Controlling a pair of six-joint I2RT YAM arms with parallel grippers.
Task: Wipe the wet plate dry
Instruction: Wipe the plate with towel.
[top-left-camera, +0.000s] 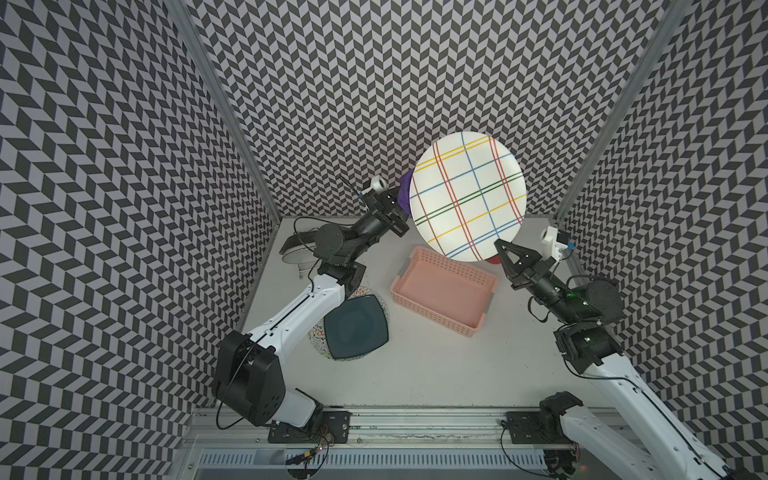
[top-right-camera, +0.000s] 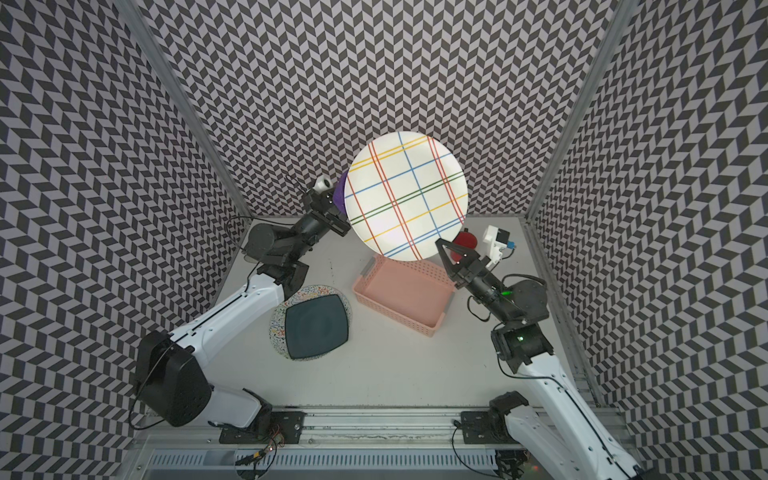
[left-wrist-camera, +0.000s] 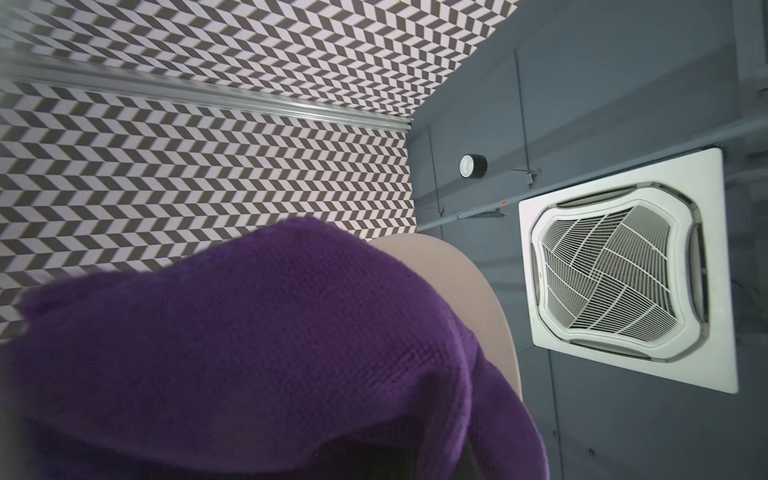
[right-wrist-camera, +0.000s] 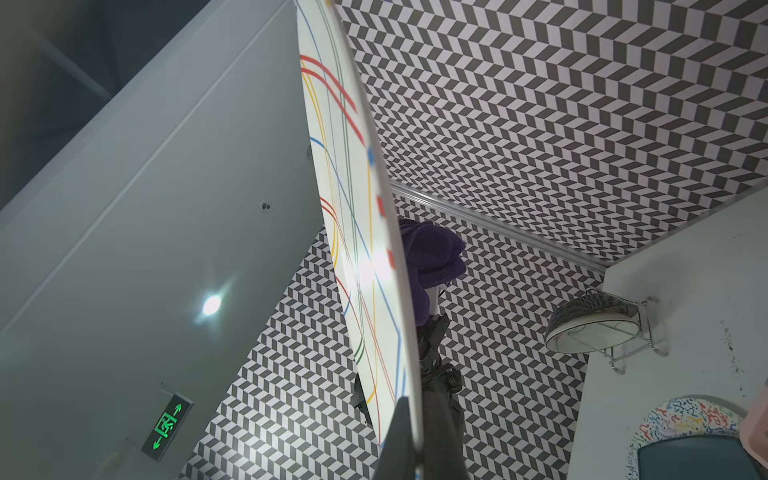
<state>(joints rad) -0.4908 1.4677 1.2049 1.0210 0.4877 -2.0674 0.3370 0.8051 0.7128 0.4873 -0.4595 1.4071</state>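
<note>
Striped round plate (top-left-camera: 467, 195): held aloft on edge, face toward top camera, lower rim pinched in right gripper (top-left-camera: 498, 245), jaws pressed tight on rim. Purple cloth (top-left-camera: 404, 192): bunched behind plate, touching its back, clamped in left gripper (top-left-camera: 395, 210). Pink basket (top-left-camera: 444, 291): on table below right gripper. Dark square plate (top-left-camera: 356, 328): on speckled plate (top-right-camera: 307, 293), below left gripper.
</note>
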